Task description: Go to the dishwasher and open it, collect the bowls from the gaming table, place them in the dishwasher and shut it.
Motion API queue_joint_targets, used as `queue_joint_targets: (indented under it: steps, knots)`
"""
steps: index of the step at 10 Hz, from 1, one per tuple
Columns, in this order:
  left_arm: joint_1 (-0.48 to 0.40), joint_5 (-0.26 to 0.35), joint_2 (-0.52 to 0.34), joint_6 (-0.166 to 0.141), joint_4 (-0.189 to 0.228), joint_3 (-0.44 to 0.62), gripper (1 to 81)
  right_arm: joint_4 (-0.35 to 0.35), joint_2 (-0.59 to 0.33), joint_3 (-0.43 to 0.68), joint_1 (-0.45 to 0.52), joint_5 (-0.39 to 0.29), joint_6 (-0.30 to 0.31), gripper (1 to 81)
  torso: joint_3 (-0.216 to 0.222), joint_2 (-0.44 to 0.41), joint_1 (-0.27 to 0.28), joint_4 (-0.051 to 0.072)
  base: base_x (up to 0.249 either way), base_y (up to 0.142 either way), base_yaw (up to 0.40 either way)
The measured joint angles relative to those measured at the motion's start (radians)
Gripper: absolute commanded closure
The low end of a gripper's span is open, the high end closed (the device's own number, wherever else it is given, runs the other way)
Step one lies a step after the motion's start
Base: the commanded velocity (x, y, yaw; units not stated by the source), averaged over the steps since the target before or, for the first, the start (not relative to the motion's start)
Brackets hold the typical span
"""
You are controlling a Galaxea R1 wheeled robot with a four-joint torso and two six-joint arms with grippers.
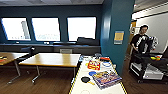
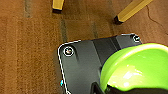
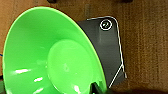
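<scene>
Two bowls (image 3: 50, 57) (image 2: 135, 70) ride at my end effectors above the carpet (image 2: 30, 50); grip unclear, driving jolts might drop them.

— Which colours are seen on the gaming table (image 1: 77, 86), low in the centre of the head view?
— A white top is edged in yellow and black. A red box (image 1: 94, 65), a blue disc (image 1: 92, 73), a black paddle (image 1: 85, 79) and a multicoloured box (image 1: 107, 78) are carried on it.
— And around it?
— The wall (image 1: 50, 11) and pillar (image 1: 117, 20) are painted deep teal; a yellow notice (image 1: 118, 36) is fixed to the pillar. The counter (image 1: 52, 59) at centre left is tan wood, over a dark brown floor (image 1: 50, 82).
— The wrist views?
— A pale yellow-green bowl (image 2: 137, 70) and a bright green bowl (image 3: 50, 55) are shown over brown striped carpet (image 2: 30, 50); yellow legs (image 2: 131, 8) are tipped black.
</scene>
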Motion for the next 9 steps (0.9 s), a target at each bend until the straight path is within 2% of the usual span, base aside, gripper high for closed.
queue_joint_targets:
  steps: [3, 9]
  knots:
    - [-0.001, -0.060, 0.045, 0.001, 0.000, -0.060, 81.1, -0.001, 0.009, -0.009, 0.009, 0.002, -0.001, 81.1, 0.000, 0.001, 0.001, 0.000, -0.072, 0.000, 0.000]
    - [0.021, -0.065, 0.069, 0.006, 0.006, -0.087, 81.1, -0.001, 0.034, -0.051, -0.003, -0.008, -0.001, 81.1, 0.001, -0.001, -0.001, 0.000, -0.090, 0.000, 0.000]
